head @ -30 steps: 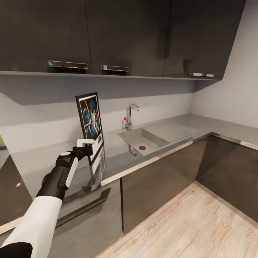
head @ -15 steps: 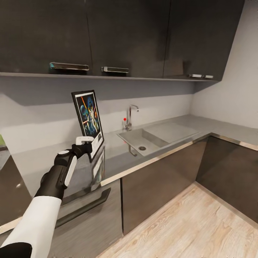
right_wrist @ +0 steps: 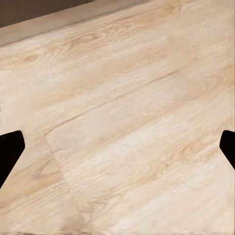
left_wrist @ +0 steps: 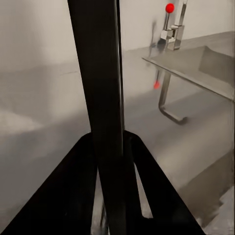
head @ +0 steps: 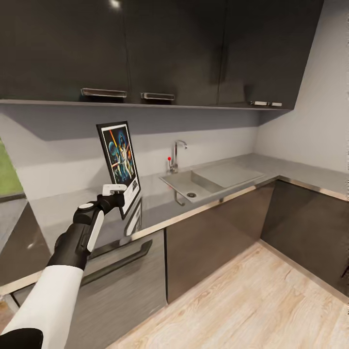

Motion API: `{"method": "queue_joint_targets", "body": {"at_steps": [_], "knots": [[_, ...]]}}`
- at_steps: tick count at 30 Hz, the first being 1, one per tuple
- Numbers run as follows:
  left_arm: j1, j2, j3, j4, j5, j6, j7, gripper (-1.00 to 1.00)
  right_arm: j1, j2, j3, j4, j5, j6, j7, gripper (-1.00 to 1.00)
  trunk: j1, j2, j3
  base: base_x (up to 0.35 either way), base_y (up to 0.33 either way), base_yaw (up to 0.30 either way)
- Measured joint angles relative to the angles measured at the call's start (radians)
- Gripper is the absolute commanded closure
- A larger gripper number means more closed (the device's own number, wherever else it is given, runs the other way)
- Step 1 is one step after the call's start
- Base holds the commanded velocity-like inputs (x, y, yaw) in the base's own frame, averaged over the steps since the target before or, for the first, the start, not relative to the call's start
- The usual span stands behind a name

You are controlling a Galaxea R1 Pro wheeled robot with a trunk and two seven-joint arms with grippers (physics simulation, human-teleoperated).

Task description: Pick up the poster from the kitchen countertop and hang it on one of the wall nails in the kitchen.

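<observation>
The poster (head: 119, 162), a Star Wars print in a thin black frame, is held upright just above the glossy grey kitchen countertop (head: 160, 206), left of the sink. My left gripper (head: 118, 193) is shut on its left edge, low down. In the left wrist view the frame's black edge (left_wrist: 100, 98) runs up between the two dark fingers (left_wrist: 68, 196) of the left gripper (left_wrist: 115, 196). My right gripper (right_wrist: 117, 147) is open over the wooden floor, its fingertips (right_wrist: 10, 149) at the picture's sides. The wall nails are out of view.
A built-in sink (head: 206, 178) with a chrome tap (head: 176, 155) lies right of the poster. Dark upper cabinets (head: 169, 48) hang over the worktop, dark lower cabinets (head: 213, 237) stand under it. Light wooden floor (head: 252, 300) spreads at the right.
My left gripper has raised the poster a little off the countertop. The camera has then shifted, so the whole kitchen sits slightly differently in the picture.
</observation>
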State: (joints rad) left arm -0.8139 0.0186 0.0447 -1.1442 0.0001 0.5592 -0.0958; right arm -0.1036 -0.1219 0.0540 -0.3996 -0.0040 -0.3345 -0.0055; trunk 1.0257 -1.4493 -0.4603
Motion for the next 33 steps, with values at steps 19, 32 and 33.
{"method": "queue_joint_targets", "body": {"at_steps": [19,32,33], "knots": [[0.0,-0.001,0.004,-0.042,0.003,0.001,-0.1,1.0,0.0,-0.001,-0.004,0.0,0.0,0.0,0.0,-1.0,0.0,0.0,0.0,-0.338,0.0,0.0],[0.0,-0.008,0.001,-0.035,0.004,0.0,-0.482,1.0,0.0,-0.002,-0.005,0.0,0.0,0.0,0.0,-1.0,0.0,0.0,0.0,-0.338,0.0,0.0],[0.0,-0.008,0.001,-0.032,0.003,0.0,-0.512,1.0,0.0,-0.003,-0.005,0.0,0.0,0.0,0.0,-1.0,0.0,0.0,0.0,-0.286,0.0,0.0]]}}
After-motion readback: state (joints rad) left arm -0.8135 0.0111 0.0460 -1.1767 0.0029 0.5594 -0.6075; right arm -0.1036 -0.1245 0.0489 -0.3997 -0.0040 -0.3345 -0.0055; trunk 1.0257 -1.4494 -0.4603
